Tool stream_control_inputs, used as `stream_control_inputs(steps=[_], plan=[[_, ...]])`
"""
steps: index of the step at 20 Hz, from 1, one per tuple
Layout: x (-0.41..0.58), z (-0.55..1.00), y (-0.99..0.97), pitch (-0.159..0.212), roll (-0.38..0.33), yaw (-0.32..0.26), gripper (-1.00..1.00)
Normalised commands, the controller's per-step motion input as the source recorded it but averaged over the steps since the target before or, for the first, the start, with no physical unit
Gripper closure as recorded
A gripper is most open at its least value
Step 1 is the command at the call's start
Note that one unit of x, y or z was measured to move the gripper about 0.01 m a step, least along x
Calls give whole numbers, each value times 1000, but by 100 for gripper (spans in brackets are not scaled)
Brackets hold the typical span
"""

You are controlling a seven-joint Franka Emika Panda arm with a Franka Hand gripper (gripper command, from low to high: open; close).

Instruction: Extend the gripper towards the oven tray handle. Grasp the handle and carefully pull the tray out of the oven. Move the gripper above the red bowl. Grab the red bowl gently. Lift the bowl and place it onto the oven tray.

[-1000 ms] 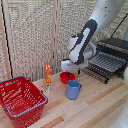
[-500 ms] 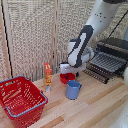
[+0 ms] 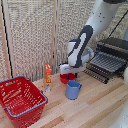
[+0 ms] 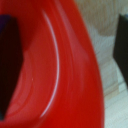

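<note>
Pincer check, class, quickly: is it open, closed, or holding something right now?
Pincer: down at the red bowl; it is still open and closing, not gripping the bowl yet.

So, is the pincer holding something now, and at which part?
Not yet: the pincer is down at the small round red bowl, but still open.

Sitting on the light wooden desk, toward the exterior view's left: a large red mesh basket with a blue rim. Standing upright just beyond its far corner: a slim orange bottle. Resting nearer the middle: a blue cup. Running behind everything: a pale woven screen.
</note>
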Motion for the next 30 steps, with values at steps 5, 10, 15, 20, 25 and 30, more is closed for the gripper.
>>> stream_control_inputs(steps=[5, 10, 15, 20, 25, 30], plan=[[0, 0, 21, 13, 19, -106, 100], [-5, 49, 6, 0, 6, -189, 100], [0, 301, -26, 18, 12, -255, 100], [0, 687, -168, 88, 14, -326, 100], [10, 819, -125, 95, 0, -293, 100], [105, 781, -190, 94, 0, -308, 100]])
